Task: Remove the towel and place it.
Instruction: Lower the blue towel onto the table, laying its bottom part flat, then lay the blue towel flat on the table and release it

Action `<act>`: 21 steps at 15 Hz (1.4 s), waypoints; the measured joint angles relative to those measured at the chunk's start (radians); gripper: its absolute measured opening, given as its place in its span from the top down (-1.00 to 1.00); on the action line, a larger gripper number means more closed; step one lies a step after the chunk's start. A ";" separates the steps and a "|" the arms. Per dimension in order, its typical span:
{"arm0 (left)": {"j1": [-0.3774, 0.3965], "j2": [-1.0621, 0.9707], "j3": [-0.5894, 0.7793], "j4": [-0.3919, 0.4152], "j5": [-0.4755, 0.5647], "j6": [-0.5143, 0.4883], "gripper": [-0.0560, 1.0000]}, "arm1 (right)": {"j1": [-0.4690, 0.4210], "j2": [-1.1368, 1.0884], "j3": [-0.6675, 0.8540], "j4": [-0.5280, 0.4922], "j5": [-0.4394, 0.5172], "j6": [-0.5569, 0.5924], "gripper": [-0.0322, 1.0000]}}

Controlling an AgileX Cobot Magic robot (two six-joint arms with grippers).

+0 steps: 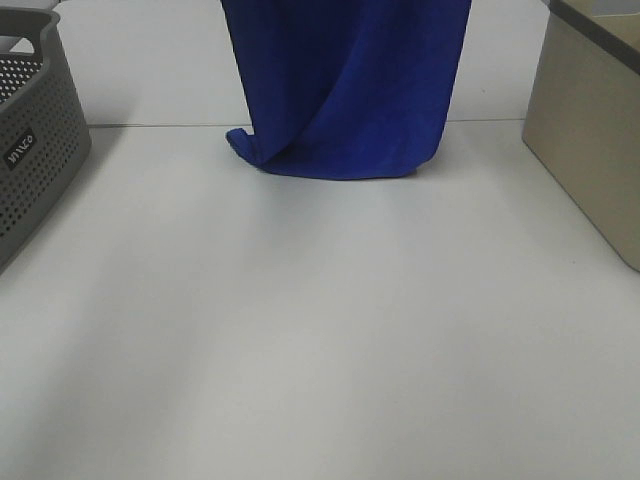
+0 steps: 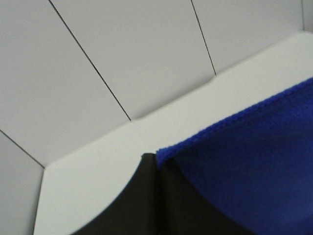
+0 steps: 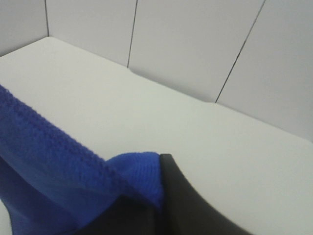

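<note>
The royal-blue towel (image 1: 350,80) hangs down from above the top edge of the exterior view. Its lower edge rests in folds on the white table (image 1: 320,340) at the far middle. Both grippers are out of the exterior view. In the left wrist view my left gripper (image 2: 155,160) has its black fingers together on a stitched top edge of the towel (image 2: 244,181). In the right wrist view my right gripper (image 3: 160,164) is shut on another part of the towel's (image 3: 54,166) top edge. No white tag shows.
A dark grey perforated basket (image 1: 30,150) stands at the table's left edge. A beige box (image 1: 590,130) stands at the right edge. A pale panelled wall (image 2: 122,49) rises behind the table.
</note>
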 joint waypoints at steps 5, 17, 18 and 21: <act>-0.003 -0.110 0.011 -0.181 0.233 0.014 0.89 | 0.000 -0.064 -0.001 0.092 0.410 0.018 0.91; -0.007 -0.732 0.953 -0.361 0.232 -0.017 0.89 | 0.003 -0.344 0.450 0.226 0.443 0.073 0.91; -0.007 -0.797 0.992 -0.377 0.229 -0.026 0.89 | 0.006 -0.384 0.494 0.238 0.443 0.073 0.91; -0.009 -0.922 1.082 -0.426 0.225 -0.034 0.89 | 0.011 -0.474 0.587 0.274 0.443 0.080 0.91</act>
